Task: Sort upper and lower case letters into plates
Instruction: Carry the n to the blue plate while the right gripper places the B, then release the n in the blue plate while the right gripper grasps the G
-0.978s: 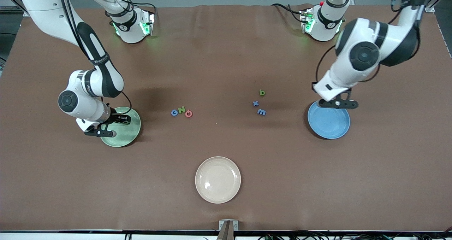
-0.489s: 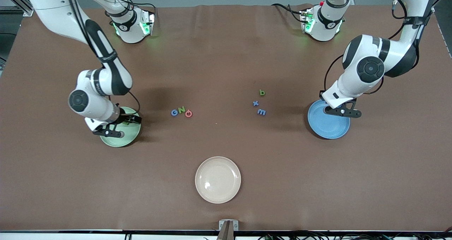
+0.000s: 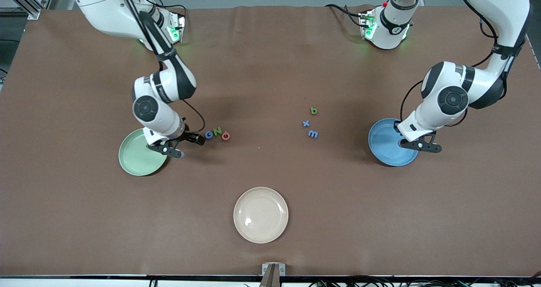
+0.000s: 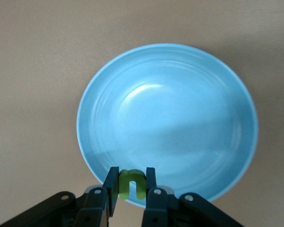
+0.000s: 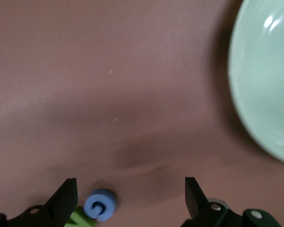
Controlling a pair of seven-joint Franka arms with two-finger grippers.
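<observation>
My left gripper (image 3: 400, 130) is shut on a green lower-case n (image 4: 131, 183) and holds it over the rim of the bright blue plate (image 3: 386, 145), which is empty in the left wrist view (image 4: 170, 113). My right gripper (image 3: 196, 139) is open and empty, over the table between the pale mint green plate (image 3: 137, 156) and a blue G (image 3: 209, 134). In the right wrist view the blue G (image 5: 100, 205) lies just inside one finger of the gripper (image 5: 130, 194), with a green N (image 5: 78, 218) beside it and the mint plate (image 5: 265, 94) at the edge.
A green N (image 3: 217, 131) and a red letter (image 3: 226, 135) lie in a row with the G. A green b (image 3: 313, 110), blue x (image 3: 306, 124) and blue m (image 3: 313, 134) lie toward the blue plate. A cream-beige plate (image 3: 260, 214) sits nearest the front camera.
My right gripper has moved from over the mint plate to beside the blue G. My left gripper has shifted over the blue plate toward the left arm's end of the table.
</observation>
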